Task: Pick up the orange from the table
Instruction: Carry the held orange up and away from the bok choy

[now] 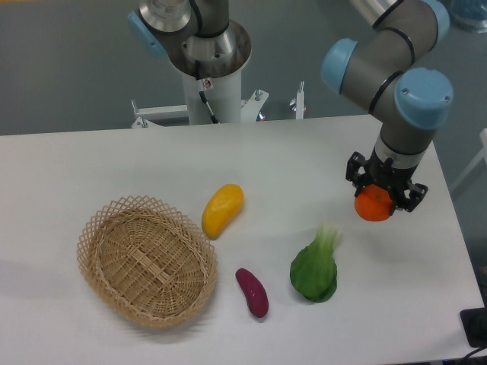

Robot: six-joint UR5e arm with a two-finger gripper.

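item: the orange point(373, 206). small, round, bright orange. it sits between the two dark fingers of the gripper point(384, 199), directly under the wrist of the arm point(396, 84), with its lower half showing below the fingertips. the jaws are closed in against its sides and hold it. it hangs well above the table point(91, 163).

item: gripper. black, two fingers, pointing straight down from the grey arm with blue joint caps. one finger shows at the left of the orange, the other at its right.

places below are given relative to the orange.

item: green leafy vegetable point(315, 266). pale stalk end pointing up toward the orange. lies below and to the left, near but apart.

item: purple oblong vegetable point(252, 291). lies further left and lower, beyond the green vegetable, well apart from the orange.

item: yellow-orange elongated fruit point(222, 210). lies well to the left, at about the same height in the picture.

item: wicker basket point(146, 260). open weave, oval, farthest left and lower, just beside the yellow fruit.

item: table. white, flat; the orange is over its right part, near the right edge.
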